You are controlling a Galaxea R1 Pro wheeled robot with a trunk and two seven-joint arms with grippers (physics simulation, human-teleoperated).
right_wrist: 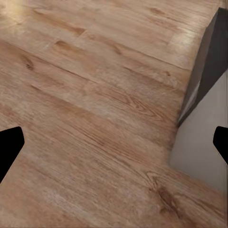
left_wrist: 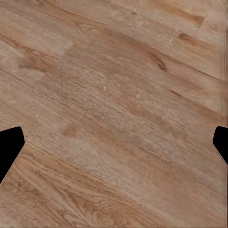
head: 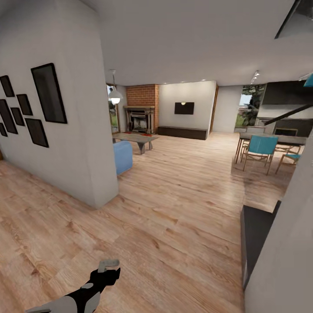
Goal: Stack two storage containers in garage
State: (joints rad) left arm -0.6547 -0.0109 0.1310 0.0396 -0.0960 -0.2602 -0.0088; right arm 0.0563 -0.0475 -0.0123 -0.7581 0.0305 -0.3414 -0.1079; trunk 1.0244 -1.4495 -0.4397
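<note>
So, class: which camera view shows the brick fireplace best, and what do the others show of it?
The head view: the brick fireplace stands far across the wood floor. Both wrist views look down at floor planks, not toward it.

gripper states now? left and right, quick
Left claw: open, holding nothing, over the light wood plank floor.
Right claw: open, holding nothing, beside a dark grey stair step.
</note>
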